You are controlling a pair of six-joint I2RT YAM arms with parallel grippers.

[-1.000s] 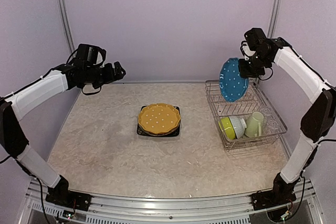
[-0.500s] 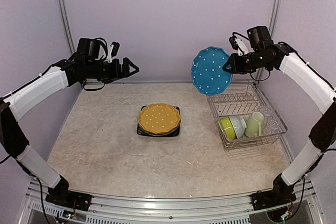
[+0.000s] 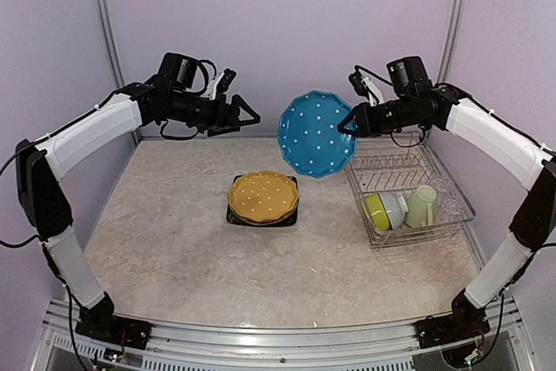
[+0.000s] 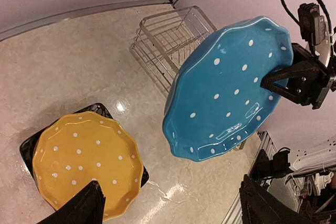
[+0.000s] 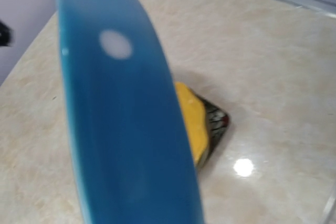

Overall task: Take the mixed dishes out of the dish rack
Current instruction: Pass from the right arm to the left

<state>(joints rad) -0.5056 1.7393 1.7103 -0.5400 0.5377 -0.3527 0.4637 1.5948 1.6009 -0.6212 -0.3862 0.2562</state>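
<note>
Mid-task, roughly halfway by my read. Done: orange plate point(image 3: 263, 196) sits on black square plate point(image 3: 231, 215), stacked at table centre, well apart from the dish rack point(image 3: 408, 167) at the right. In hand: blue white-dotted plate point(image 3: 317, 134), up in the air between the two arms, beyond the stack and left of the rack, tilted steeply, nearly on edge. Right gripper point(image 3: 354, 121) is clamped on its right rim, jaws pinched over the edge; the right wrist view shows the blurred blue rim close up. Left gripper point(image 3: 247, 118) has fingers spread wide, empty, just left of the plate and not touching it. Looks like a handover setting up, but that is a guess. Left in the rack: lime bowl point(image 3: 375, 208) and white bowl point(image 3: 397, 208) tipped together at its near left corner, pale green mug point(image 3: 421, 206) just beside them. Faint clear glass shapes at the rack's right side, too washed out to count. Plate prongs at the far end look bare. No flowered plate visible anywhere. So bowls, mug and glassware remain, plus setting down the blue plate. Surface: beige marbled table point(image 3: 165, 241), glossy, glare spots near the stack. Room: plain lilac walls point(image 3: 278, 23) on three sides, metal posts point(image 3: 102, 15) in the far corners, aluminium rail point(image 3: 278, 336) along the near edge by the arm bases.
</note>
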